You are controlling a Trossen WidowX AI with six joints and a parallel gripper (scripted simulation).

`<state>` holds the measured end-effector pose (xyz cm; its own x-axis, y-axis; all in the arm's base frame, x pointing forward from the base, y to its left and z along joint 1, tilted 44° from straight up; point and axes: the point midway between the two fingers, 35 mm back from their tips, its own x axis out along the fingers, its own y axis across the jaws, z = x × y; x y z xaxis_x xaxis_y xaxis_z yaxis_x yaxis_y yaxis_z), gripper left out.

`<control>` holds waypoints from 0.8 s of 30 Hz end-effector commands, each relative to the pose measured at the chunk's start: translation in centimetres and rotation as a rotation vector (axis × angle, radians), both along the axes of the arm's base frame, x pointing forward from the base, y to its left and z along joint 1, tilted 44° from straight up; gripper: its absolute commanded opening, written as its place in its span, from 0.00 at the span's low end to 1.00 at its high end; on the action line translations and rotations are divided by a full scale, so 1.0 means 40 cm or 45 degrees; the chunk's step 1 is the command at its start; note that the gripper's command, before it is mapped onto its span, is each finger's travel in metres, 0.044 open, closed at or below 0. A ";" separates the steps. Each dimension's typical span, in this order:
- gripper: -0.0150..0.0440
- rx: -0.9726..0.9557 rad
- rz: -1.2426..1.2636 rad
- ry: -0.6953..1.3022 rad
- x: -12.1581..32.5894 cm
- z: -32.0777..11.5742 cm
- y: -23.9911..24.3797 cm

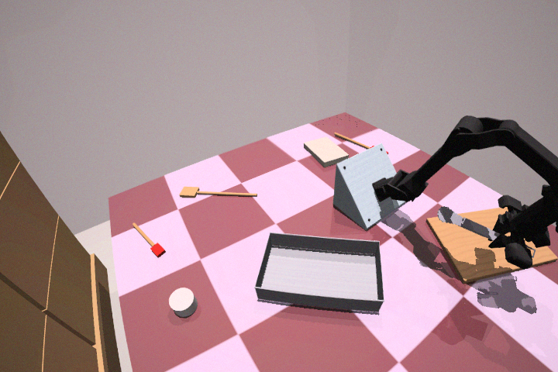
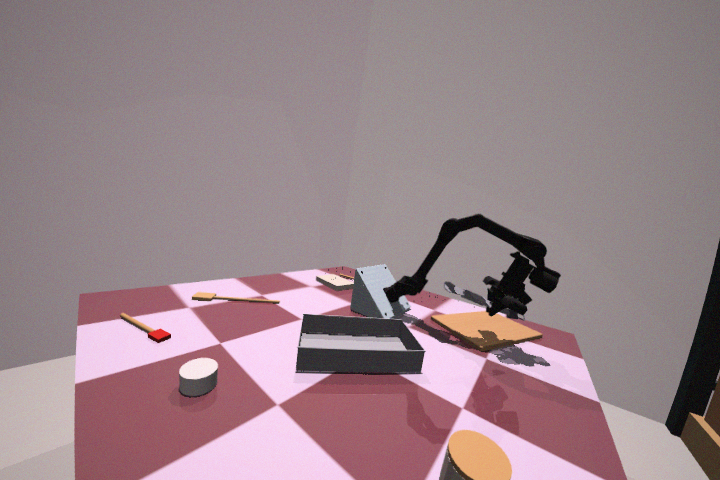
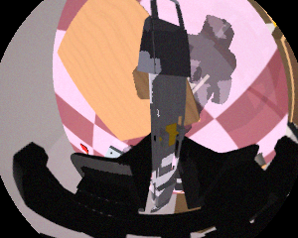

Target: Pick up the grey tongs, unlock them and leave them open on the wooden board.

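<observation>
The grey tongs (image 1: 468,224) (image 2: 466,292) (image 3: 169,96) are held by my gripper (image 1: 505,245) (image 2: 501,307) (image 3: 163,134), which is shut on them. They hang above the wooden board (image 1: 457,258) (image 2: 457,323) (image 3: 94,55). In the top and exterior views the tongs slope, with the pale tip end up at the left and the hinge end lower at the right. The wire loop at the hinge end shows at the top of the wrist view. The two arms look close together; the fingers hide part of them. The roasting tin (image 1: 319,300) (image 2: 361,361) holds nothing.
A pale blue wedge (image 1: 359,184) (image 2: 372,288) stands left of the board, with the base of my black arm at its face. A white cylinder (image 1: 182,301) (image 2: 198,376), a wooden spatula (image 1: 227,193) and a red-headed tool (image 1: 157,249) lie farther left.
</observation>
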<state>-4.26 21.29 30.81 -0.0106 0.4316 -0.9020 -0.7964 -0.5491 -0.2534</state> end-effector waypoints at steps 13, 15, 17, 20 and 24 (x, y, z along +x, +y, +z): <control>0.00 0.071 0.123 -0.114 -0.089 0.006 -0.024; 0.00 0.084 0.139 -0.126 -0.100 0.008 -0.028; 0.00 0.097 0.155 -0.137 -0.111 0.010 -0.032; 0.00 0.119 0.180 -0.153 -0.127 0.012 -0.038; 0.00 0.150 0.213 -0.171 -0.149 0.016 -0.047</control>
